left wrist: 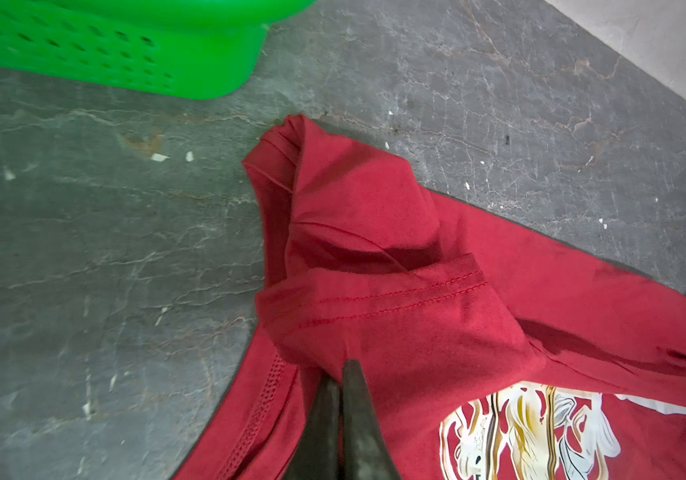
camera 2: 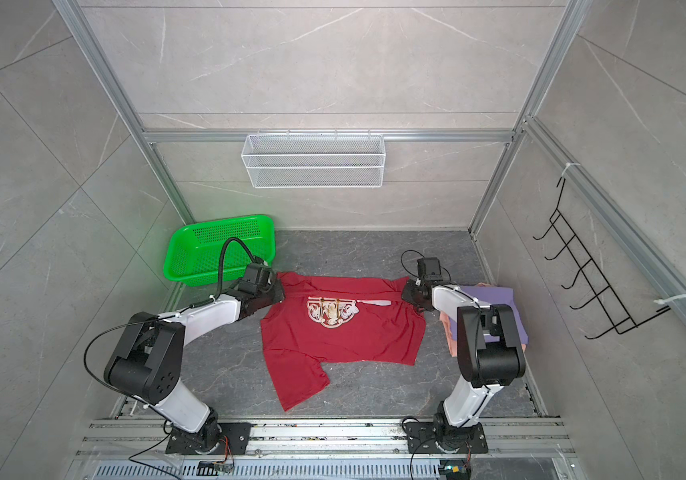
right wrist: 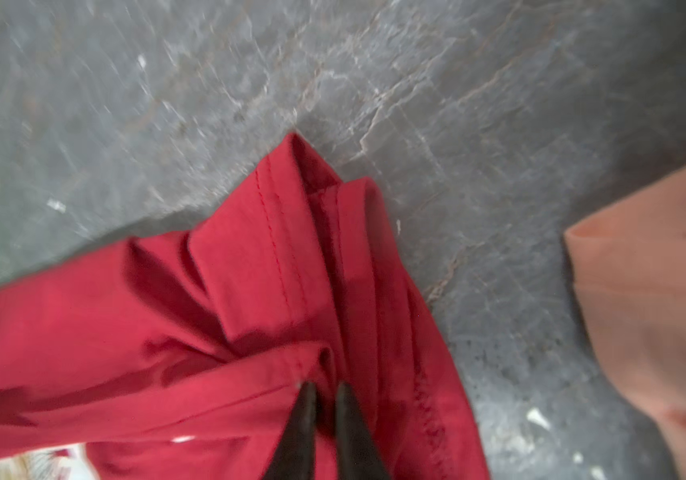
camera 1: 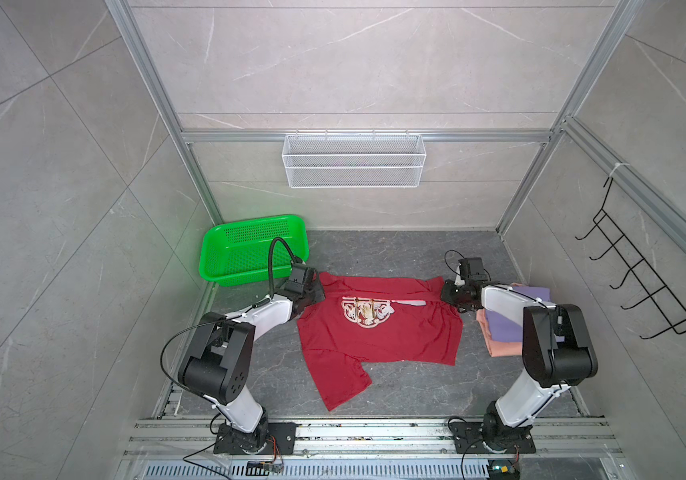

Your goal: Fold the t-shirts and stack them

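Two folded shirts, purple shirt [camera 1: 501,328] on pink shirt [camera 1: 499,350], sat stacked beside right end effector [right wrist: 326,390], jaws slightly parted over red shirt [camera 1: 378,336] corner; left end effector [left wrist: 339,374] jaws nearly together at opposite corner, grip unclear, probably squaring fold.

right gripper [right wrist: 325,388]: tips narrowly parted, on dark red shirt [right wrist: 245,270] by its stitched hem | salmon-pink shirt [right wrist: 645,291]: apart from dark red shirt | grey stone surface [right wrist: 499,187]: between them
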{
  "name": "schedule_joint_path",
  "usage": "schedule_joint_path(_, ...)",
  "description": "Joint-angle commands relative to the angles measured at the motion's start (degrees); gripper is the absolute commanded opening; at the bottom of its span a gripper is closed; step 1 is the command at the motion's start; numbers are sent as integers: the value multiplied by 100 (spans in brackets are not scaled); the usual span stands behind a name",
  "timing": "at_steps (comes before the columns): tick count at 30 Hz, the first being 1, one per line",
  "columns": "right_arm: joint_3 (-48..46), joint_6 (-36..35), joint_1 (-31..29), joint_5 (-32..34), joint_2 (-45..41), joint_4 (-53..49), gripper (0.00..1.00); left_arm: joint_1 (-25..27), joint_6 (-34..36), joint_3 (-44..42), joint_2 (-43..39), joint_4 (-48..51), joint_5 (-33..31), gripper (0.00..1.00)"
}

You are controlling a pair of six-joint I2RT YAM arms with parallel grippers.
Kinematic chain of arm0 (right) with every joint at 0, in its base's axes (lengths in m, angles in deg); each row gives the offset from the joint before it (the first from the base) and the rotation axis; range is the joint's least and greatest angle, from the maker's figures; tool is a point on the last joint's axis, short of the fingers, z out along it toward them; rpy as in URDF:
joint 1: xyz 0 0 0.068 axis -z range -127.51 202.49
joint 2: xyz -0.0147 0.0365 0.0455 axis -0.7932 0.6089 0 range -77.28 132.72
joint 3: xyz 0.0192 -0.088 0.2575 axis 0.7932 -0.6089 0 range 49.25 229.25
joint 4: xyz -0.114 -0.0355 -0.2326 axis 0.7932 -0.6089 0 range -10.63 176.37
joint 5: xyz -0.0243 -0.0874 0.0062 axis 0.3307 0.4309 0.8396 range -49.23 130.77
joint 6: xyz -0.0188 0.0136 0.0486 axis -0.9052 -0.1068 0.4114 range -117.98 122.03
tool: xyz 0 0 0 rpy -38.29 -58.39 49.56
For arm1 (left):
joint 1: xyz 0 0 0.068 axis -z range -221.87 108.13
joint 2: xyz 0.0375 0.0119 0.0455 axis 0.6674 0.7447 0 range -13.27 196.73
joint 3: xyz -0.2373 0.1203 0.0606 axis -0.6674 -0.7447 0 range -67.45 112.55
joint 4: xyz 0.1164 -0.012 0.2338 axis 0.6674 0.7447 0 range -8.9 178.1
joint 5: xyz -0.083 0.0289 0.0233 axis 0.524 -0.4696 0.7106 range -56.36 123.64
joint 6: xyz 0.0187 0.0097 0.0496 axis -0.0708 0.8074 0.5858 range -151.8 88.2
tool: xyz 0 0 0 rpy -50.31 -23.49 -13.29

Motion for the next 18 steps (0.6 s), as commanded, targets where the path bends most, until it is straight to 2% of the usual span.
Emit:
schedule_joint_path(1,-112,162,28,-86,-692,-93,36,40,-142,-61,-597,22,-303,29)
schedule_joint_path(2,-180,221,32,-111,-902,-108,42,80,-142,-108,-730,56,-412,40)
schedule_joint_path(3,-264,272,32,-109,-1132,-96,46,108,-142,-141,-878,92,-484,46)
schedule_joint_path(5,-301,329,32,-63,-1483,-125,50,138,-111,-115,-1063,213,-522,51)
schedule_joint_path(10,115,505,15,-349,-1299,-103,51,170,152,466,-803,498,-131,54)
schedule_joint_path(18,677,980,-267,-735,-218,429,49,211,279,1685,688,731,329,54)
